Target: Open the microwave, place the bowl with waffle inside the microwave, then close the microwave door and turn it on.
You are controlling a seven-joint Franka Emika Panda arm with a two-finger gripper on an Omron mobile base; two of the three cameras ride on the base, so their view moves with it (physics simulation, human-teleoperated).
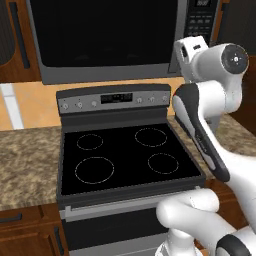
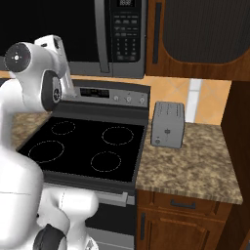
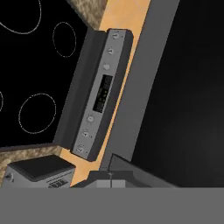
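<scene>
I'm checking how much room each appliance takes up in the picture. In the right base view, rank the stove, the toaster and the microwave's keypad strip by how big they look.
Largest to smallest, as they look:
1. stove
2. keypad strip
3. toaster

The toaster and keypad strip look close in size, and the strip sits farther from the camera and is cut off at the top, so their order is unsure.

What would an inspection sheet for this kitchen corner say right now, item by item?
Surface: speckled stone counter on both sides of a black-topped stove.
Job's things: microwave above the stove, microwave door closed; keypad strip at its right.
Clutter: grey toaster on the counter right of the stove.
Grippers: shut, raised near the microwave's lower right corner, holding nothing.
Cables: nothing seen.
Surroundings: wooden cabinets, orange backsplash wall.
</scene>
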